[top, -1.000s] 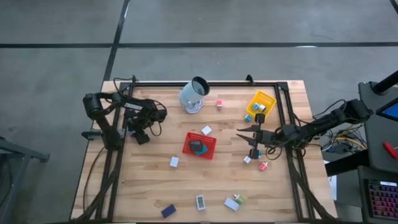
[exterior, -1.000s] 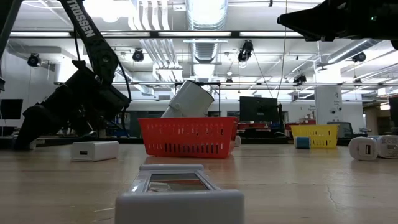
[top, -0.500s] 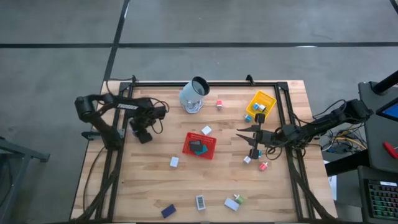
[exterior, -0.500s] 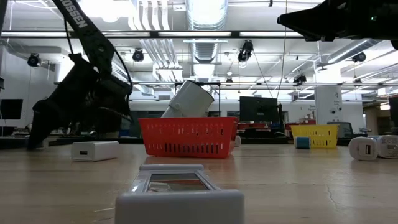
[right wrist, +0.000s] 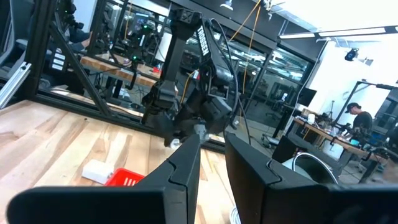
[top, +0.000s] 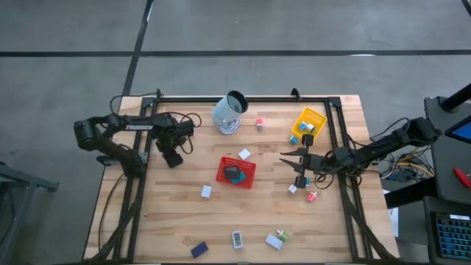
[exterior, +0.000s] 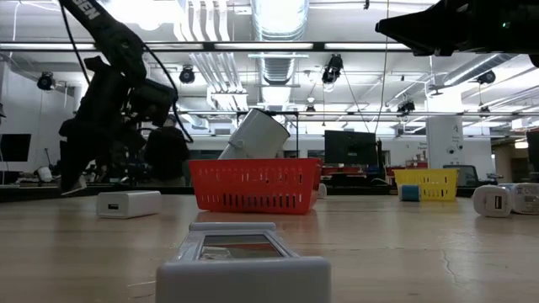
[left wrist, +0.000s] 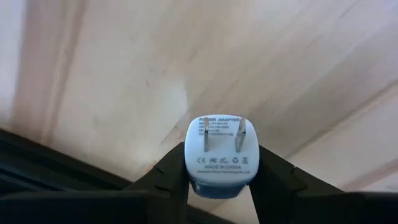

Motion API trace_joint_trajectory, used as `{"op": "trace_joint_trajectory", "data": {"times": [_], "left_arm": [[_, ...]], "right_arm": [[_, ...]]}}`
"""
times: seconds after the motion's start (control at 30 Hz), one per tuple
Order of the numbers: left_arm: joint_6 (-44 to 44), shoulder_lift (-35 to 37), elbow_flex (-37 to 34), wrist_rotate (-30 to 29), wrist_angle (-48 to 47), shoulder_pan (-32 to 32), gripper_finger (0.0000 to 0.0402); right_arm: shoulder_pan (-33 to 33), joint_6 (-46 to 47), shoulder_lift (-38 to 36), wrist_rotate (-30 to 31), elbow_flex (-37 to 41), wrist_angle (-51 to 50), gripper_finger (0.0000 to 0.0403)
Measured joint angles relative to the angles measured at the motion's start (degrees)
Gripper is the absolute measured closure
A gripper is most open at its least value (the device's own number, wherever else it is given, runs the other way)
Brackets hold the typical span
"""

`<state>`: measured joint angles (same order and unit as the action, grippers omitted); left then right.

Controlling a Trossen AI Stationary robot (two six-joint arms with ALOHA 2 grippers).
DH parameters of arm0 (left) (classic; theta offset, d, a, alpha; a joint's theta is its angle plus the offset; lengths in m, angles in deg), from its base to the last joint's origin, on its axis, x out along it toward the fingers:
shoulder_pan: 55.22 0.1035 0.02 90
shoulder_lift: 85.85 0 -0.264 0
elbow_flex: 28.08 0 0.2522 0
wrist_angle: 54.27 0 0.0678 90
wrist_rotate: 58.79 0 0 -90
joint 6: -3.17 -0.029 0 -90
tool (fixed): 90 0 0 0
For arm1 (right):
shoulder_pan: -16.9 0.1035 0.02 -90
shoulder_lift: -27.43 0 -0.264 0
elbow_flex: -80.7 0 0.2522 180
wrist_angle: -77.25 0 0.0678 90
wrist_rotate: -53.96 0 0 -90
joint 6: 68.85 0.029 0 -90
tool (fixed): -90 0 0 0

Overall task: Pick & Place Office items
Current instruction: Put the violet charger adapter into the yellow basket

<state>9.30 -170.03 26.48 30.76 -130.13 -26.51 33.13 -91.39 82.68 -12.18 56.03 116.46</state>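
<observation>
My left gripper is shut on a white power adapter with two metal prongs, above the bare wood at the table's far left; in the low view it points steeply down. My right gripper hovers shut and level right of the red mesh tray, nothing between its fingers. Small office items lie scattered: white blocks, a pink-red one, a dark blue one and a flat rectangle. My left gripper pinches the adapter's two opposite side faces between its two fingers. The fingers come from above, pointing steeply down. The adapter's pronged face points back up toward the wrist, away from the table. It is lifted clear of the wood.
A pale cup lies tilted at the far middle. A yellow mesh tray holding small items stands at the far right. More small items lie below and near my right gripper. A black frame rims the table.
My left gripper has risen and tipped from a slant to pointing steeply down, staying shut on the adapter, while the arm's elbow has swung back toward the table's left edge. My right arm has kept still.
</observation>
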Motion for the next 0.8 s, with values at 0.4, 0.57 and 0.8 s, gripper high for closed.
{"op": "trace_joint_trajectory", "data": {"times": [0.4, 0.57, 0.8], "left_arm": [[-0.59, 12.03, 0.16, 3.76, 8.3, -2.06, 0.0273], [-0.85, 15.08, 0.47, 4.11, 10.06, -2.93, 0.0273], [-3.11, 18.54, -0.57, 5.6, 25.05, -5.64, 0.0273]], "right_arm": [[0.01, -0.04, 0.0, 0.0, 0.0, 0.0, 0.033], [0.0, -0.11, 0.02, 0.0, 0.0, 0.02, 0.033], [0.0, -0.04, 0.02, 0.02, 0.0, 0.01, 0.033]]}}
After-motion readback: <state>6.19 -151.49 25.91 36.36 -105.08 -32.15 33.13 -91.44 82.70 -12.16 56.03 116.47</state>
